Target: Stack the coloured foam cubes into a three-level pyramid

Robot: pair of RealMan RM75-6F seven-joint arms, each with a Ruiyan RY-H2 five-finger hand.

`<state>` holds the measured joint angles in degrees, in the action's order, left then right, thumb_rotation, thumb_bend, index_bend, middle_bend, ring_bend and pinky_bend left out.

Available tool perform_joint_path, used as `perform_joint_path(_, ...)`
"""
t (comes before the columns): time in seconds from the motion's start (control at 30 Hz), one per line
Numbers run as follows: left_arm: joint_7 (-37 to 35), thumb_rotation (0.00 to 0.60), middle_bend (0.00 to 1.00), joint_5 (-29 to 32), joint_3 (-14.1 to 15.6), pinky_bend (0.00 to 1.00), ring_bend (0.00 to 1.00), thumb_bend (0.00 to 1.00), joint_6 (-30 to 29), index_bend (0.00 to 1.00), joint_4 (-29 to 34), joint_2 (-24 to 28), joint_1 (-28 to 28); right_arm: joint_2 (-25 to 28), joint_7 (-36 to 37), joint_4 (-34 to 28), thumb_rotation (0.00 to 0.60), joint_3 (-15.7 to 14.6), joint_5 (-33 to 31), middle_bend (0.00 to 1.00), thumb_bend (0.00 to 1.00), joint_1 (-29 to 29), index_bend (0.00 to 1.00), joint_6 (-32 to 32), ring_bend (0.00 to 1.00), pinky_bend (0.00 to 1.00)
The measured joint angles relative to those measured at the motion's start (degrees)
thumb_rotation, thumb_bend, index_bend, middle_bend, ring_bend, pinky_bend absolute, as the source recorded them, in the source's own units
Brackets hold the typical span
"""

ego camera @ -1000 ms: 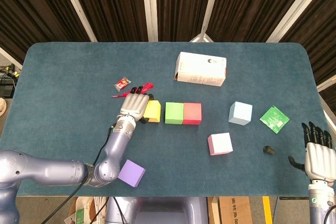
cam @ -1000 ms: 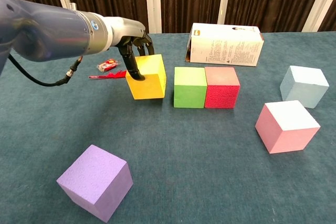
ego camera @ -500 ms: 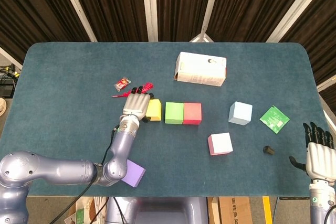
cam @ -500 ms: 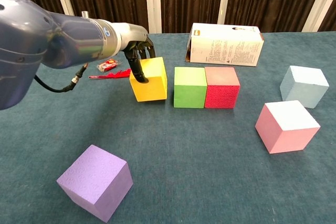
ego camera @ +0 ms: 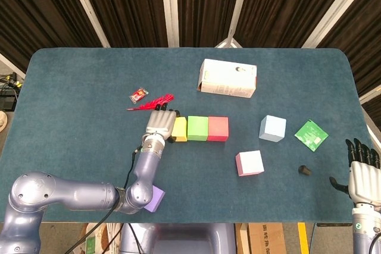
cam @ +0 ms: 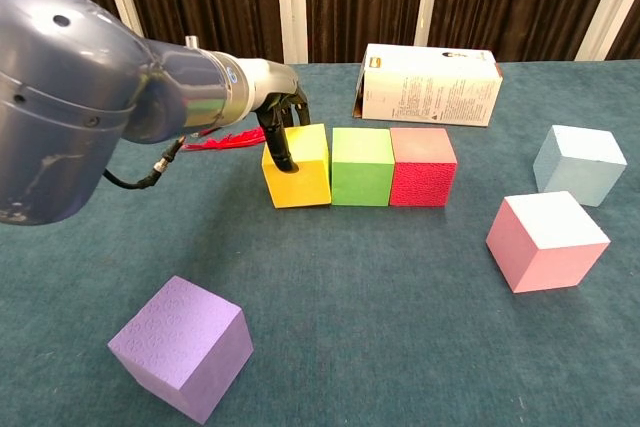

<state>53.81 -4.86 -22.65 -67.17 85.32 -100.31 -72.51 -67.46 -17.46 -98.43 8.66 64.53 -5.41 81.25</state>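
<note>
Three cubes stand in a row at mid-table: a yellow cube [ego camera: 180, 129] [cam: 300, 172], a green cube [ego camera: 197, 128] [cam: 361, 165] and a red cube [ego camera: 218, 128] [cam: 422, 165], side by side with almost no gap. My left hand [ego camera: 159, 124] [cam: 282, 123] grips the yellow cube from its left side and top. A purple cube [ego camera: 157, 198] [cam: 182, 345] lies near the front edge, partly hidden by my left arm in the head view. A pink cube [ego camera: 250, 163] [cam: 546, 240] and a light blue cube [ego camera: 272, 128] [cam: 579, 164] sit to the right. My right hand [ego camera: 362, 172] hangs open at the far right edge.
A white carton [ego camera: 228, 78] [cam: 430, 84] lies behind the row. A red packet [ego camera: 139, 94] and a red strip [ego camera: 152, 103] lie behind my left hand. A green packet [ego camera: 311, 135] and a small dark object [ego camera: 304, 170] sit at the right.
My left hand has carried the yellow cube to the right, bringing it up against the green cube. The right hand has barely moved.
</note>
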Motion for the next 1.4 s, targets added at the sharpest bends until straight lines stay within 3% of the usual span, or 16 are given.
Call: perform_joint_path(1.4, 5.6, 0.6, 0.24, 0.6, -3.3, 0.0, 0.0, 0.37, -3.2, 0.29, -3.8, -3.7, -0.9, 0.3, 0.2, -0.5, 0.6, 0.3, -1.6, 0.0, 0.21, -0.2, 0.0, -0.4, 0.0, 0.0)
